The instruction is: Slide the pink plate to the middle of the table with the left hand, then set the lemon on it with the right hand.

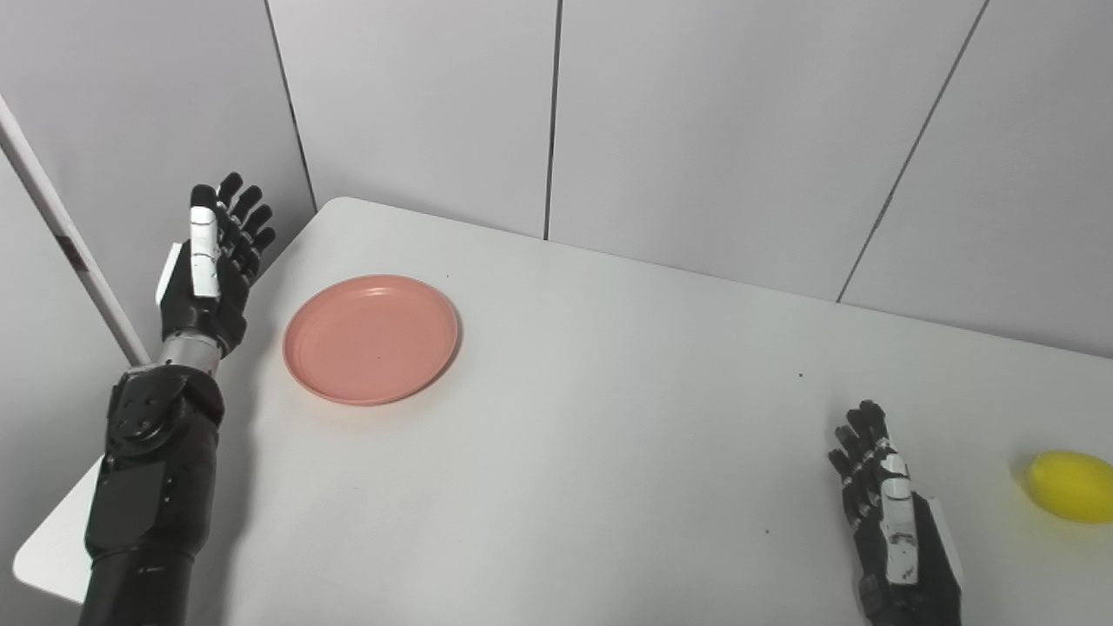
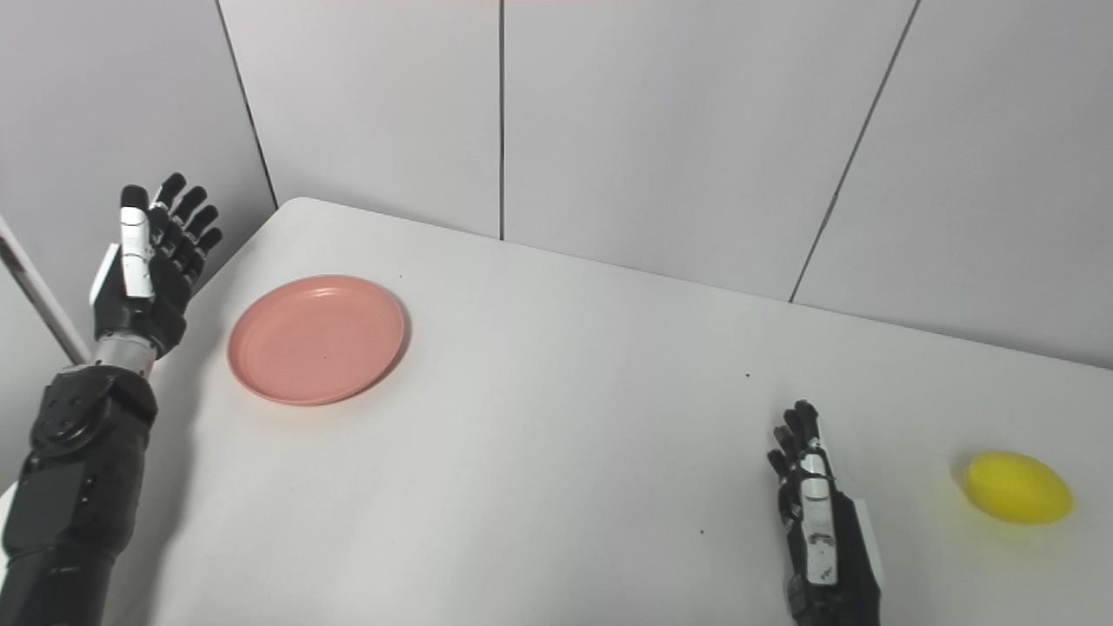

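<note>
Matt pink plastic plate [image 1: 371, 339], smooth white table [image 1: 565, 452], glossy yellow lemon [image 2: 1017, 487]

This looks like a robotics lab test cell: a plain white worktop [image 1: 609, 417] with rounded corners, closed in right behind and to its left by bare grey wall panels [image 1: 417, 104] with thin dark seams, nothing domestic or decorative around it.

White table [image 1: 609, 435], smooth, with rounded far-left corner, a few tiny dark specks on top. Behind, grey wall panels [image 1: 417, 104], divided by thin dark vertical seams. At far left, white slanted bar [image 1: 61, 235] with small dark mark, leaning down along left panel, lower end hidden.
</note>
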Action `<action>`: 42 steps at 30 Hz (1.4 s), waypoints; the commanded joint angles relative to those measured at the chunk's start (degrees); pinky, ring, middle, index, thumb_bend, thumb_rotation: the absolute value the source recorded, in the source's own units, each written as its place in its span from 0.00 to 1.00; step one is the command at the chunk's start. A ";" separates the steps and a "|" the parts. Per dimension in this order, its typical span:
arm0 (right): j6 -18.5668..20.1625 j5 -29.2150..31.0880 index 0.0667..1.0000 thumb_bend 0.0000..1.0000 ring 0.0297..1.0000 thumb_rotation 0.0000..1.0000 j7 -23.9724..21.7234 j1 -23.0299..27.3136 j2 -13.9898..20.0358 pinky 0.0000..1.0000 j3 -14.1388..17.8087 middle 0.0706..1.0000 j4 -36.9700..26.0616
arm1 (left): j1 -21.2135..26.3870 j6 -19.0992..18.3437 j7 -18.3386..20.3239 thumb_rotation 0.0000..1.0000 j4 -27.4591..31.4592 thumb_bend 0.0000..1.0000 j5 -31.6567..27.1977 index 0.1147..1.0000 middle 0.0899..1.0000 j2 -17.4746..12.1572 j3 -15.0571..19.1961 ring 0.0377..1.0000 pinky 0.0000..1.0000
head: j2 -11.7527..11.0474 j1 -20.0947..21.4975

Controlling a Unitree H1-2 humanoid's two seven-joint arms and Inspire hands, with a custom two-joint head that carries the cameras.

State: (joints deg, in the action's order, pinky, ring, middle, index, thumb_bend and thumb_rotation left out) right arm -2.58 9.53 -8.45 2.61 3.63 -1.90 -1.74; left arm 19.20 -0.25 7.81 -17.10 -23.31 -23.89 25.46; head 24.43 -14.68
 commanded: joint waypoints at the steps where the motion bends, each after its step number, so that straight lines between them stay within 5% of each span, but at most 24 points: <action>1: -1.47 0.29 1.00 0.68 1.00 1.00 -0.68 -0.83 0.46 1.00 0.48 1.00 1.10 | 1.42 2.20 0.00 0.95 0.81 0.74 0.04 0.94 0.96 -0.87 0.04 0.95 0.96 | 0.01 0.03; 42: -0.60 0.59 1.00 0.65 1.00 1.00 -0.75 -0.98 1.00 1.00 0.43 1.00 0.23 | 0.44 5.33 2.11 0.91 -7.62 0.76 0.45 0.92 0.94 0.72 -1.82 0.94 0.94 | 0.16 -0.44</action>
State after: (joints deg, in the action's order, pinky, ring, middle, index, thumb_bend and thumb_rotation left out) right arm -2.57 9.91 -8.47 2.60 4.03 -1.90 -1.79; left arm 18.05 2.30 8.93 -25.40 -22.24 -21.88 23.38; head 24.52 -15.12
